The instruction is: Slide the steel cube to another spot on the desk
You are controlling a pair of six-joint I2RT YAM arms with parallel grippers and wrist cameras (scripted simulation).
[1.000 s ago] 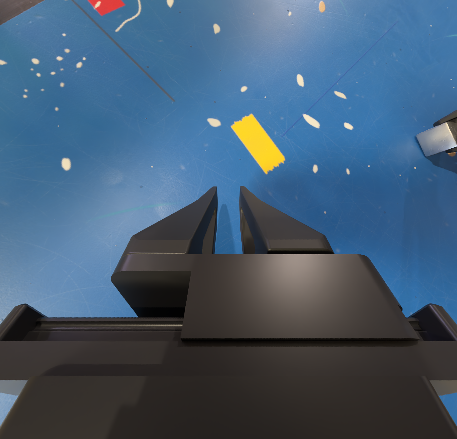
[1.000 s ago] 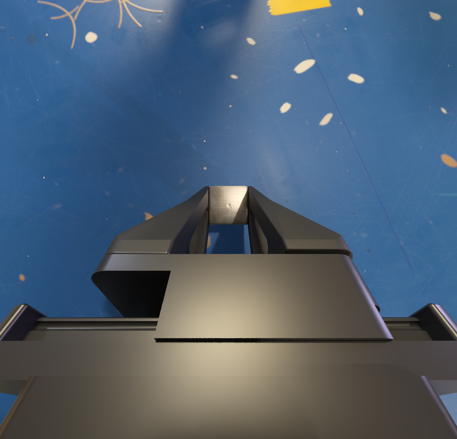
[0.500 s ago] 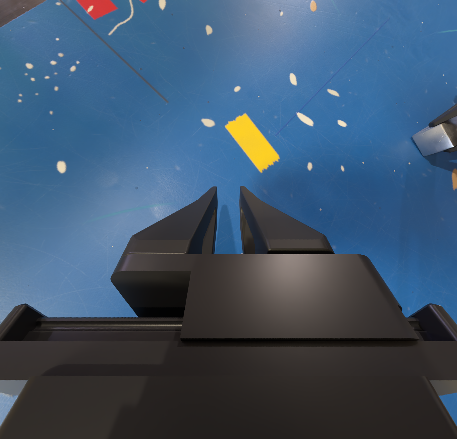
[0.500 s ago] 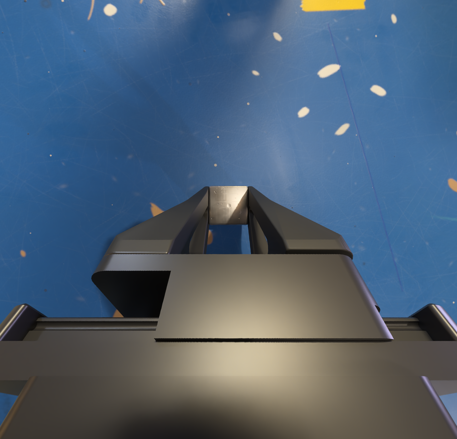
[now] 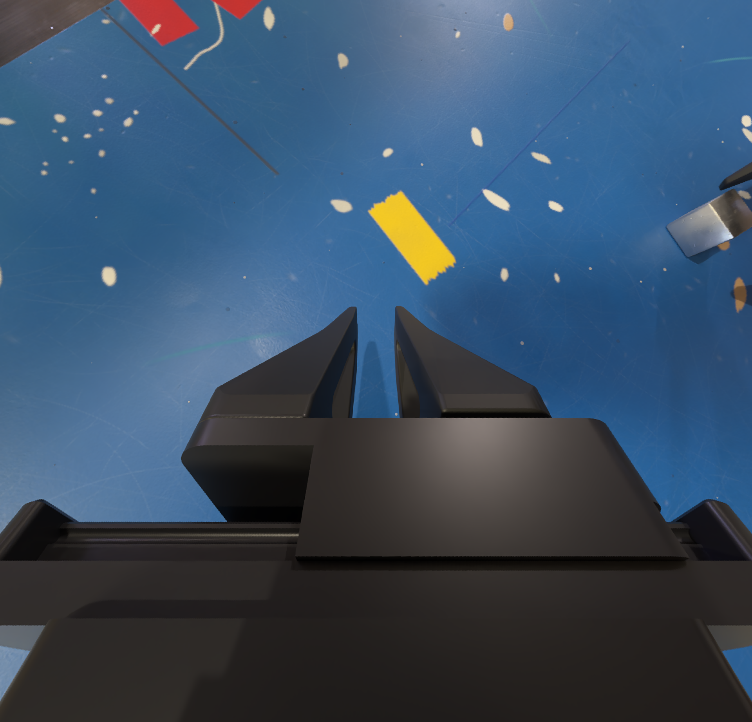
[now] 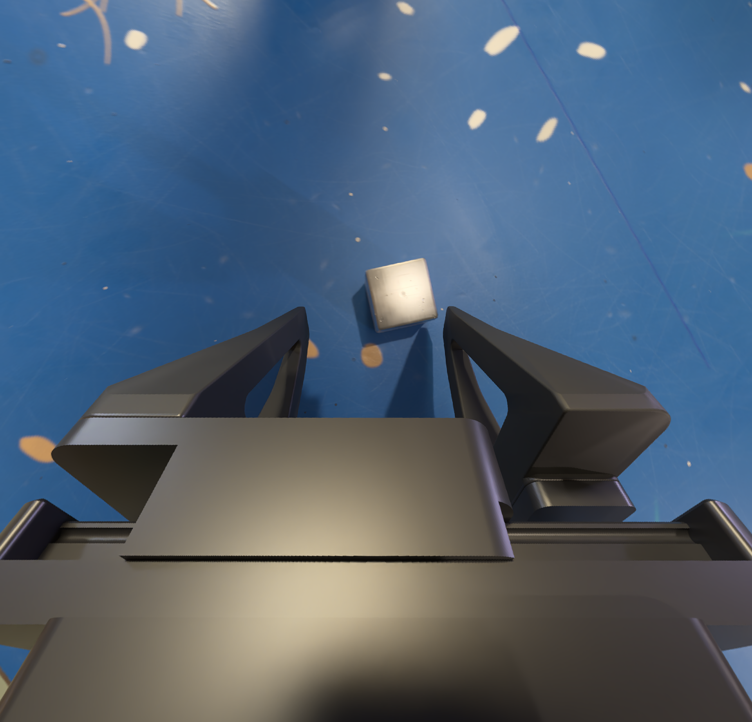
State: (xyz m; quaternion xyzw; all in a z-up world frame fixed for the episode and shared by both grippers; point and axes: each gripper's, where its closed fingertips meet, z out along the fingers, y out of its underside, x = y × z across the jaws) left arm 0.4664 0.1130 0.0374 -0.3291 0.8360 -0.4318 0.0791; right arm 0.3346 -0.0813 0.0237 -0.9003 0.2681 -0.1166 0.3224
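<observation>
The steel cube (image 6: 401, 293) rests on the blue desk (image 6: 203, 214), slightly rotated, just beyond the fingertips of my right gripper (image 6: 375, 311). The right gripper is open and empty, its jaws spread wider than the cube and not touching it. The cube also shows at the far right of the left wrist view (image 5: 700, 228), with a dark finger (image 5: 738, 179) of the right gripper beside it. My left gripper (image 5: 376, 309) is slightly open and empty, hovering over bare desk a short way before a yellow tape strip.
A yellow tape strip (image 5: 411, 236) lies ahead of the left gripper. Red tape pieces (image 5: 158, 12) and a white string (image 5: 211, 39) lie near the desk's edge (image 5: 40, 6) at the top left. Pale and orange flecks dot the surface.
The right gripper was shut on the cube; it has now opened and let it go, and the cube sits on the desk. The left gripper has barely moved.
</observation>
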